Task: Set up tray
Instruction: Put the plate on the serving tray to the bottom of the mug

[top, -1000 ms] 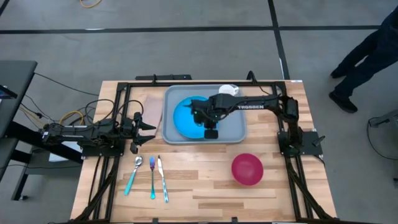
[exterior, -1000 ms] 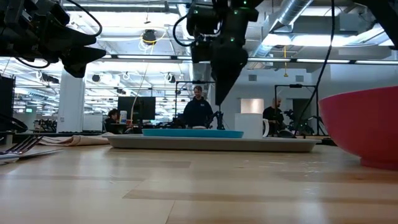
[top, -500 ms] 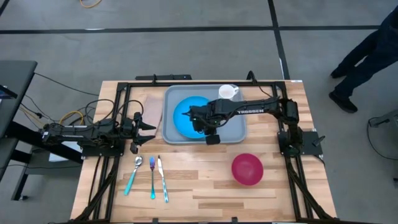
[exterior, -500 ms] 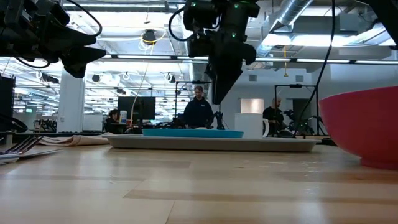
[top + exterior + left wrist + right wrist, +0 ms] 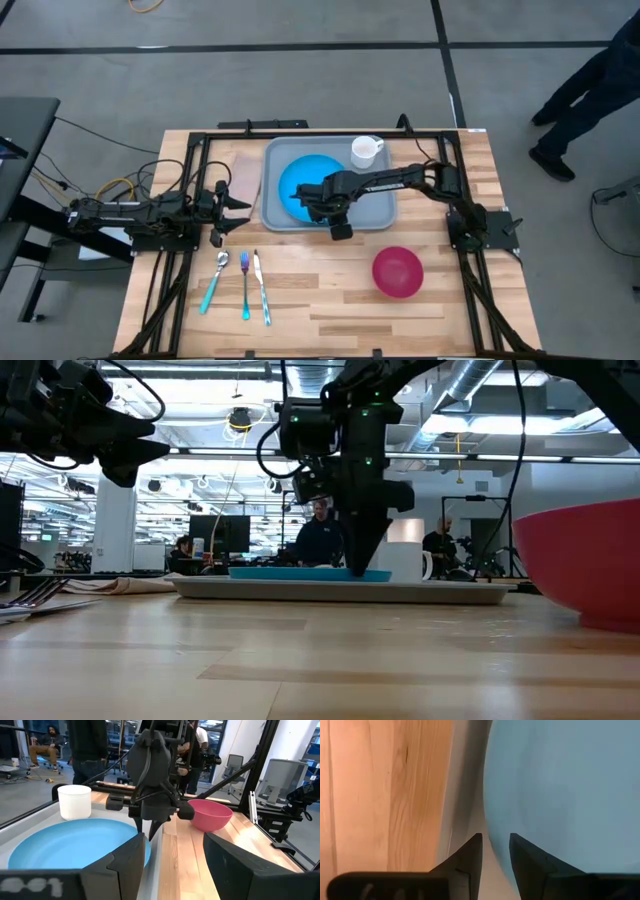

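Note:
A grey-blue tray (image 5: 380, 205) lies at the table's far middle. On it sit a round blue plate (image 5: 295, 180) and a white mug (image 5: 365, 150), the mug at the tray's far right corner. My right gripper (image 5: 495, 851) points down at the plate's near rim (image 5: 487, 832). It is slightly open, with one finger over the tray floor and one over the plate. In the low view its tips (image 5: 358, 568) reach plate level. My left gripper (image 5: 240, 207) waits open at the table's left, clear of the tray. My right gripper comes from above, pointing down, its two fingers (image 5: 470, 857) standing on either side of the plate's near rim. I cannot tell whether the tips touch the plate or the tray. The plate lies flat on the tray.
A pink bowl (image 5: 398, 272) stands near the table's front right. A spoon (image 5: 215, 280), fork (image 5: 245, 285) and knife (image 5: 261, 288) lie side by side at the front left. A pale pink napkin (image 5: 243, 175) lies left of the tray. People stand in the room behind.
My right gripper has come down from well above the plate to the plate's near rim, shifting a little toward the table's near edge. The arm has drawn off the mug, which now shows fully. Plate, mug and tray have kept their places.

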